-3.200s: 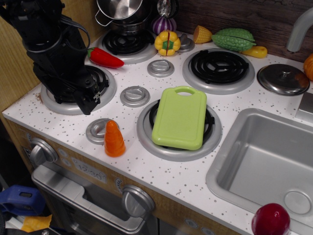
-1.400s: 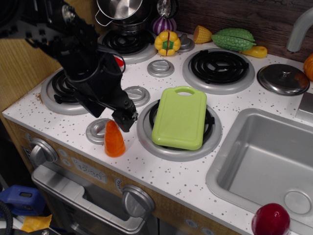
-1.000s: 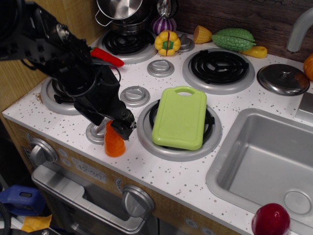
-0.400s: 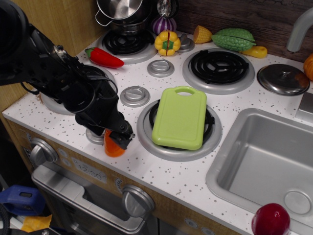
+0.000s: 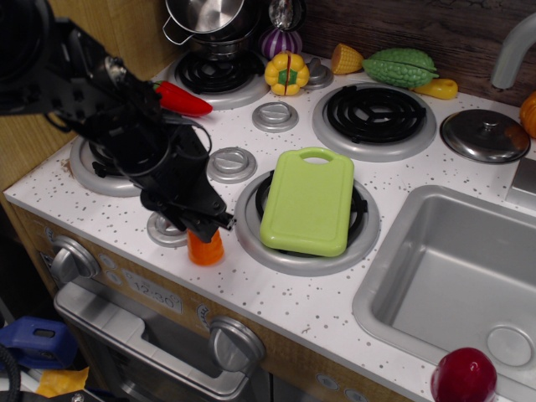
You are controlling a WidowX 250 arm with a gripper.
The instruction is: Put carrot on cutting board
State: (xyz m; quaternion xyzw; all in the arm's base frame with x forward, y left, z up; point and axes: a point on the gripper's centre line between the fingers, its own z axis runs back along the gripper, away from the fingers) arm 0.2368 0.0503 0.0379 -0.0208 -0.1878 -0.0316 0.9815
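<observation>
White speckled surface (image 5: 276, 297) w/ four burners; steel sink (image 5: 452, 268) at right. Black arm comes in from upper left, end effector (image 5: 203, 224) down over the carrot (image 5: 205, 248) at the front edge, just left of the front-right burner. Fingers clenched on the carrot's upper part; only its orange lower half shows below them, upright. Can't tell if its base touches the surface. Cutting board (image 5: 309, 201), lime green, lies flat on the front-right burner, handle hole toward the back, just right of carrot, apart from it. Red chili (image 5: 186, 101) near back-left burner, partly behind arm. Round knob cap (image 5: 232, 163) btwn arm & board.
</observation>
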